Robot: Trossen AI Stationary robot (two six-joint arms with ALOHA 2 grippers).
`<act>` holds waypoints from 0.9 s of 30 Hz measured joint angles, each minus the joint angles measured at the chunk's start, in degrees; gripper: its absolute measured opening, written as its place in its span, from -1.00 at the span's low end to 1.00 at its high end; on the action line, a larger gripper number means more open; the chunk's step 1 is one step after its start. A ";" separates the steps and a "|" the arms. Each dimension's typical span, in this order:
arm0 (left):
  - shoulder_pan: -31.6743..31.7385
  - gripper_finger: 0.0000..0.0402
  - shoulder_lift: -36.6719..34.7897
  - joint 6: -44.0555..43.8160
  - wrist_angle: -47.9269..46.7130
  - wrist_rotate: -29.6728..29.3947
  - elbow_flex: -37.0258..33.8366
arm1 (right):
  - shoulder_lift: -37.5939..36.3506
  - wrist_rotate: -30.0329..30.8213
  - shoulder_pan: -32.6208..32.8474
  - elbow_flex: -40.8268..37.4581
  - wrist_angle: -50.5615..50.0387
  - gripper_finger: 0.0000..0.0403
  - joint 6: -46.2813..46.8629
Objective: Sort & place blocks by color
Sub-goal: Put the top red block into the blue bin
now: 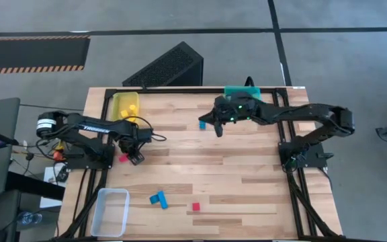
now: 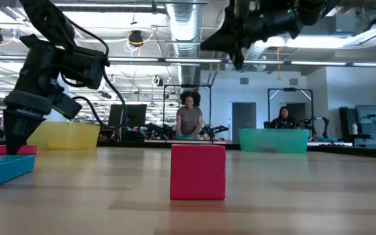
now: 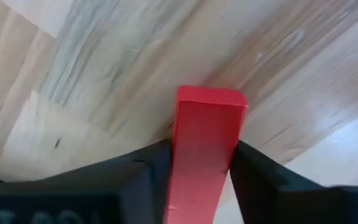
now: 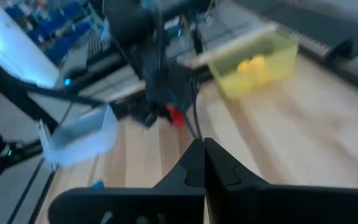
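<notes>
My left gripper [image 1: 133,157] is down at the table's left side, shut on a red bar block [image 3: 207,124], which shows in the low view as a red bar block [image 2: 8,150] under the gripper [image 2: 15,138]. My right gripper [image 1: 218,128] hangs high over the far middle of the table with its fingers shut [image 4: 204,163] and empty. A small blue block [image 1: 202,124] lies on the table beside it. Nearer lie two blue blocks [image 1: 158,199] and a red cube [image 1: 195,207], which stands close in the low view as a red cube [image 2: 198,172]. Yellow blocks [image 1: 132,109] lie in the yellow bin. My left gripper pinches the red bar between its two fingers [image 3: 145,171], one on each long side [image 3: 182,158]. The fingers slant down from above and lie along the bar. The bar's far end [image 3: 211,97] sticks out past the fingertips. In the low view the bar lies level at table height.
The yellow bin [image 1: 117,101] sits at the far left, the teal bin [image 1: 237,90] at the far edge behind the right gripper, and the clear bin [image 1: 110,212] at the near left corner. A blue bar [image 2: 2,168] lies in front of the red one. People stand beyond the table.
</notes>
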 joint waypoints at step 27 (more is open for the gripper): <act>9.24 -0.46 33.31 12.91 69.40 -1.43 45.47 | -21.87 0.23 -4.52 0.04 -13.47 -0.97 -4.39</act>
